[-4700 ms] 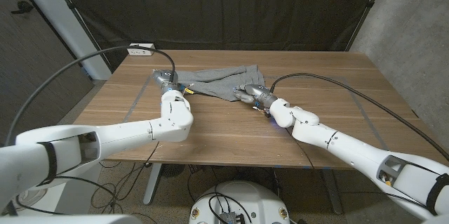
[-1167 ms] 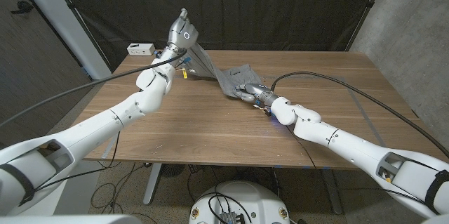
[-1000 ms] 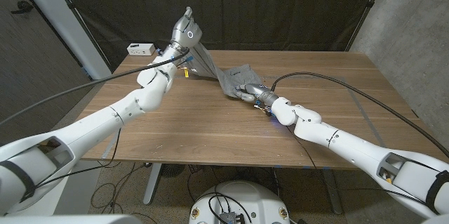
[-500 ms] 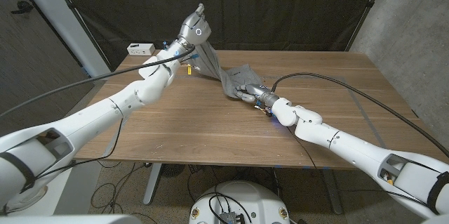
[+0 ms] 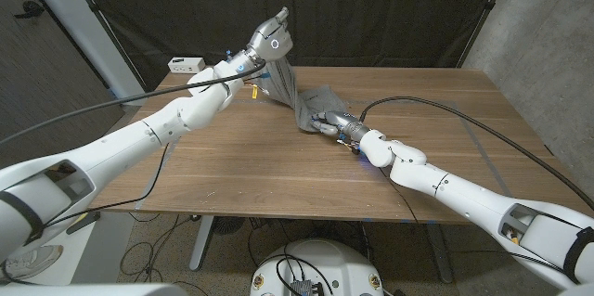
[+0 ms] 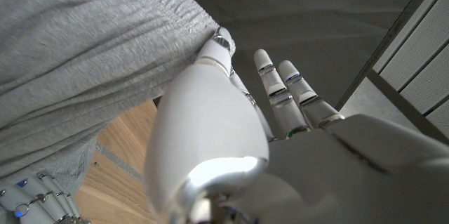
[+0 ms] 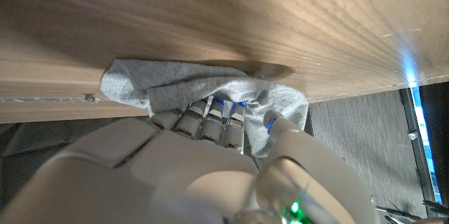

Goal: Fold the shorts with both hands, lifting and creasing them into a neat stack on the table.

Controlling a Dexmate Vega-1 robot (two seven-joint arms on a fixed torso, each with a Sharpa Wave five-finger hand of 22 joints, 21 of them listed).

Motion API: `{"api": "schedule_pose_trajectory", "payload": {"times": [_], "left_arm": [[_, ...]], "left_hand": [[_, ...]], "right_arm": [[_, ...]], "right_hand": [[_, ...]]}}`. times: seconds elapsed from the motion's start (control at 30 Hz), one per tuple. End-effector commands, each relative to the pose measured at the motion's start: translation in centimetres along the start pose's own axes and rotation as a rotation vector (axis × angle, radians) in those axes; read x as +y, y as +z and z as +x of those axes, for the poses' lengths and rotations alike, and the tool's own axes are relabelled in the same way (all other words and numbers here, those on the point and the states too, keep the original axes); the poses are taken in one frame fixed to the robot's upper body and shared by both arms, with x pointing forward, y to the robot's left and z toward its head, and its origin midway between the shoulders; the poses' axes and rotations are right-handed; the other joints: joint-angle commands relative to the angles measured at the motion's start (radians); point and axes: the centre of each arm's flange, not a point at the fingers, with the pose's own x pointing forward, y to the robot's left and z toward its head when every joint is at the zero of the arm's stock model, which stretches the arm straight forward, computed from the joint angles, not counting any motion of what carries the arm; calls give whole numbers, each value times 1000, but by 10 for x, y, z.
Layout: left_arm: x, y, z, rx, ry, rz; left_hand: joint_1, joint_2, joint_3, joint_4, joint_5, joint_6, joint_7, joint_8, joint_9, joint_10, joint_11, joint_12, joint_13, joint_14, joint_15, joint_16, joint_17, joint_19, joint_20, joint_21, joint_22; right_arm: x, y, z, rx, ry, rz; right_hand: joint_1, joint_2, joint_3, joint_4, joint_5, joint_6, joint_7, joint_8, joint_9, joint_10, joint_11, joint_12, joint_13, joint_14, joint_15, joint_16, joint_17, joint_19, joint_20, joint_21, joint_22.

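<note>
The grey shorts [image 5: 302, 101] lie partly on the wooden table [image 5: 278, 161] and partly hang in the air. My left hand [image 5: 269, 38] holds one end of them high above the table's far side, pinching the elastic waistband [image 6: 105, 34]. The cloth slopes down from it to the table. My right hand [image 5: 327, 122] presses on the other end of the shorts [image 7: 203, 87] at the table's middle, its fingers [image 7: 210, 115] buried in the bunched fabric.
A white power strip [image 5: 187, 63] sits at the table's far left corner. A black curtain hangs behind the table. Bare wood spreads in front of and to the right of the shorts.
My left hand lifted the shorts' end off the table and has carried it up and to the right. My right hand has stayed on the cloth.
</note>
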Motion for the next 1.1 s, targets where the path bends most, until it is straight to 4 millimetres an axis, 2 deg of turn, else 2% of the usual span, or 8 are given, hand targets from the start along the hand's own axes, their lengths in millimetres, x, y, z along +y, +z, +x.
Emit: {"api": "schedule_pose_trajectory", "payload": {"times": [0.03, 0.43, 0.73, 1.1], "left_arm": [[0, 10, 13, -88, 40, 33], [-7, 25, 44, -130, 93, 69], [-12, 36, 76, -133, 133, 70], [-1, 51, 92, -203, 216, -25]], "left_hand": [[4, -13, -2, 2, 12, -5, 3, 10, 5, 11, 3, -4, 0, 5, -154, -4, 4, -2, -8, 11, 5], [7, -11, -3, 3, 17, -8, 4, 16, 7, 14, 2, -8, -1, 7, -155, -6, 4, -4, -10, 13, 5], [12, -10, -3, 2, 20, -10, 4, 20, 8, 17, 3, -11, -1, 7, -157, -7, 4, -5, -11, 14, 5], [13, -8, -6, 5, 24, -13, 4, 27, 10, 15, 3, -20, -4, 10, -156, -9, 5, -5, -12, 19, 5]], "right_arm": [[2, 1, 1, -4, 3, 5], [3, -4, -2, 7, 5, 25], [4, -8, -5, 24, 9, 28], [4, -12, -3, 30, 0, 45]], "right_hand": [[-6, 1, 8, 3, -1, 10, 1, -3, 1, 10, -3, 0, 2, -5, -51, -1, 0, 8, 1, 9, 4], [-7, -1, 11, 2, -2, 11, 2, -4, 1, 10, -3, -1, 2, -4, -51, -1, 0, 8, 2, 9, 4], [-9, -3, 14, 1, -2, 11, 3, -5, 1, 10, -3, -2, 2, -6, -51, -2, 0, 8, 2, 9, 4], [-12, -4, 17, 1, -3, 10, 3, -6, 1, 10, -1, -3, 2, -6, -52, -3, 0, 7, 2, 9, 4]]}}
